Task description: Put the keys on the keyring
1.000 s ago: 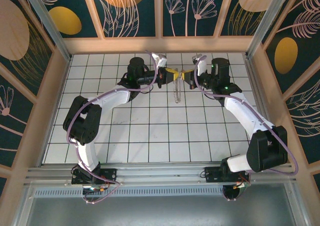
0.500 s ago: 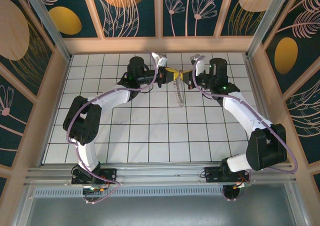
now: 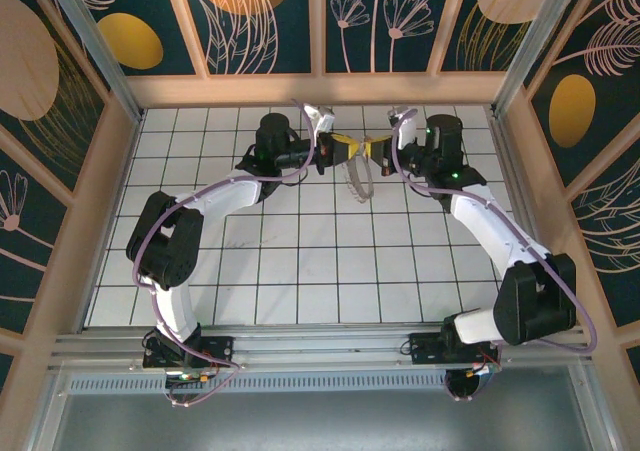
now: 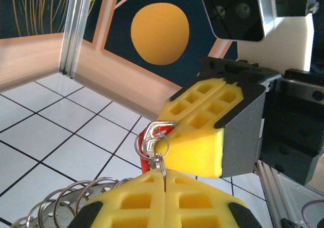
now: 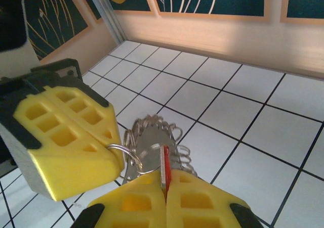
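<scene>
Both grippers meet fingertip to fingertip above the far tiles. My left gripper [image 3: 340,149] [image 4: 164,173] is shut on a small split ring of the keyring [image 4: 161,160]. The keyring's silvery bunch of loops [image 3: 357,179] [image 5: 158,132] hangs below the two grippers, and its loops [image 4: 66,200] also show at the lower left of the left wrist view. My right gripper [image 3: 372,151] [image 5: 165,185] is shut on the key [image 5: 164,167] [image 4: 151,137], which has a red head and a short silver blade. The small ring [image 5: 126,154] lies against the key's silver end.
White tiled floor [image 3: 300,261] with dark grout lines lies under the arms. Wooden rails and patterned wall panels [image 3: 320,86] stand close behind the grippers. A metal corner post [image 4: 73,31] rises at the back left.
The right wrist has shifted slightly to the right. The hanging bunch of loops has swung and looks shorter and wider. Both grips are unchanged.
</scene>
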Controlling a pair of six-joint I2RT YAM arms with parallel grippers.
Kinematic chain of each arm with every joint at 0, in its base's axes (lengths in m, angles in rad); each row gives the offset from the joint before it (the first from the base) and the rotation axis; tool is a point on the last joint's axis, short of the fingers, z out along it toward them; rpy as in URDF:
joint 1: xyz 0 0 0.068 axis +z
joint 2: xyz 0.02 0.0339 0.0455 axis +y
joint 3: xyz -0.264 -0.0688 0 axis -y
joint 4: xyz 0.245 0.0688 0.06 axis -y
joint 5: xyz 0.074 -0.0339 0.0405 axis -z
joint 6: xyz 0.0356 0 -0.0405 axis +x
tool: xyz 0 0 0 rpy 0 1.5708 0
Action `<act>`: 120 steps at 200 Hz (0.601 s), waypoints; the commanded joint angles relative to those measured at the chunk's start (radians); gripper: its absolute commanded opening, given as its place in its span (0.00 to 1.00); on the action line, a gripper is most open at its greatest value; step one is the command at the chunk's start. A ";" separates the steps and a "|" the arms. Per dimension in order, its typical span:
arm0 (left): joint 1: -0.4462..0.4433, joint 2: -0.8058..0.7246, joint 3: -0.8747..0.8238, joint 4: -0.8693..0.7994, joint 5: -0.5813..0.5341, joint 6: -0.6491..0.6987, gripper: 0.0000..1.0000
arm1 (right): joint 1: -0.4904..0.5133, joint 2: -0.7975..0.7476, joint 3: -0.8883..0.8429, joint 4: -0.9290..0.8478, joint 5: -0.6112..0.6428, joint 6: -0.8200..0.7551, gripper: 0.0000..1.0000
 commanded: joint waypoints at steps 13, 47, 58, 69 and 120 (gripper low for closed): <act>-0.006 -0.025 0.032 0.030 0.041 0.012 0.00 | -0.035 -0.030 -0.005 0.035 0.042 0.022 0.00; -0.007 -0.027 0.032 0.030 0.042 0.012 0.00 | -0.034 -0.024 -0.002 0.035 0.029 0.023 0.00; -0.006 -0.026 0.033 0.030 0.042 0.011 0.00 | -0.032 -0.019 0.002 0.034 0.020 0.023 0.00; -0.006 -0.025 0.035 0.030 0.042 0.010 0.00 | -0.024 -0.011 0.007 0.032 0.016 0.023 0.00; -0.006 -0.022 0.041 0.034 0.047 0.003 0.00 | 0.033 0.032 0.033 0.036 0.023 0.017 0.00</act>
